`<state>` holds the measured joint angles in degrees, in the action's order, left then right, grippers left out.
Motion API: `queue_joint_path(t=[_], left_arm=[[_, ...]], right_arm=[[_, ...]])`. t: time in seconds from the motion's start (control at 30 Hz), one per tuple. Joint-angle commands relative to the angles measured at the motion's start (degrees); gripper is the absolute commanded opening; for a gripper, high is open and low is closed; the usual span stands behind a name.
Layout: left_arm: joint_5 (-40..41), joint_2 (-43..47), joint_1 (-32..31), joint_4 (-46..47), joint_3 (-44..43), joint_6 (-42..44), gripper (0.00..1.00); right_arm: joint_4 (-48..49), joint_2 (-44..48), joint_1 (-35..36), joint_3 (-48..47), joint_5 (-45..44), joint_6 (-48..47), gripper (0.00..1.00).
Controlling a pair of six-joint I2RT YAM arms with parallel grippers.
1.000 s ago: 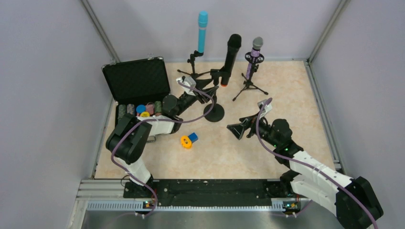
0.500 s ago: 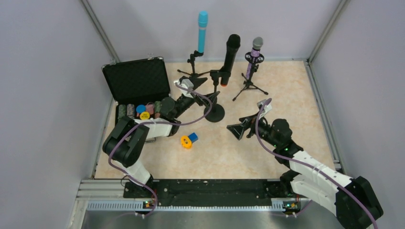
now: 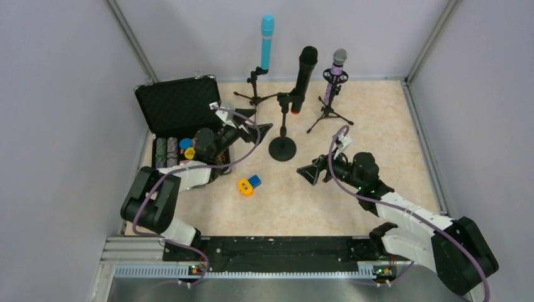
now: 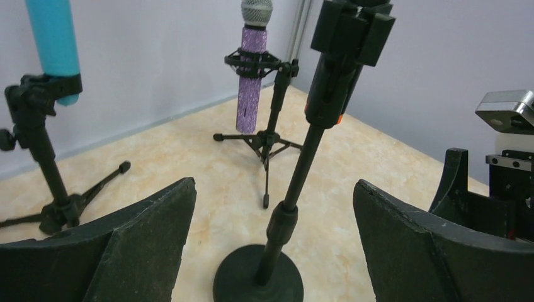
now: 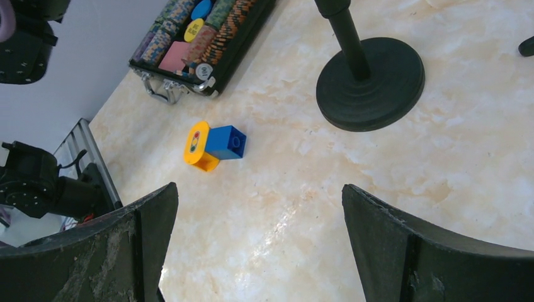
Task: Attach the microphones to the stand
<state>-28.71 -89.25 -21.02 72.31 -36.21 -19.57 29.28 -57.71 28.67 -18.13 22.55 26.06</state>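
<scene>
1. Right hand (image 3: 313, 168): nearest the arm bases. Its fingers are spread wide and hold nothing. It hangs low over the desk (image 3: 378, 126), facing the orange-and-blue block (image 3: 248, 185) and well apart from it.
2. Orange-and-blue block: lies on the desk between the two hands and is no part of the task.
3. Left hand (image 3: 252, 124): fingers spread wide and empty, just beside the open case (image 3: 179, 107) of chips. It faces the round-base stand (image 3: 282, 148). In the wrist view the pole shows between the fingers but beyond them, untouched.
4. Black microphone (image 3: 304, 72): seated in the clip of the round-base stand, tilted, with the orange end below the clip and the grille uppermost.
5. Purple microphone (image 3: 335, 74): ringed by the holder of the right tripod stand (image 3: 327, 116), silver grille up.
6. Light-blue microphone (image 3: 267, 41): farthest, upright in the clip of the left tripod stand (image 3: 255, 94), near the back wall.
7. Step in hand (judgement): all three microphones sit in stands, so the mounting appears done. What is left is to get clear of the black one.
8. Next move (judgement): draw the left hand straight back from the pole with its fingers wide, clear of the round base and the case lid. The top-heavy stand could tip at a slight knock.
</scene>
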Motion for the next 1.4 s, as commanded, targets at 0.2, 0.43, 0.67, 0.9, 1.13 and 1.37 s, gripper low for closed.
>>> queue_joint_path(t=[0.2, 0.43, 0.67, 0.9, 1.13, 1.37], left_arm=[[6.29, 18.01, 2.38, -47.89, -2.2, 12.38, 0.99], [23.99, 27.47, 2.9, -59.46, 0.76, 17.92, 0.99], [36.48, 32.22, 4.88, -60.63, 5.53, 17.69, 0.99], [33.63, 38.28, 10.95, -55.74, 11.83, 15.8, 0.99], [30.44, 36.58, 16.54, -38.79, 21.34, 13.52, 0.99], [31.41, 25.58, 17.84, -14.19, 29.47, 19.81, 0.99]], right_arm=[[3.34, -5.13, -8.85, -4.11, 8.48, 2.49, 0.99], [-2.41, -5.64, -16.23, -5.5, 8.55, 1.06, 0.99], [-11.72, 0.53, -18.94, -6.33, -3.53, -5.53, 0.99], [-18.06, 5.35, -19.16, -6.03, -21.85, -13.41, 0.99], [-7.55, 7.69, -19.25, 1.77, -31.46, -17.5, 0.99], [23.06, 2.8, -19.24, 15.68, -36.98, -21.79, 0.99]])
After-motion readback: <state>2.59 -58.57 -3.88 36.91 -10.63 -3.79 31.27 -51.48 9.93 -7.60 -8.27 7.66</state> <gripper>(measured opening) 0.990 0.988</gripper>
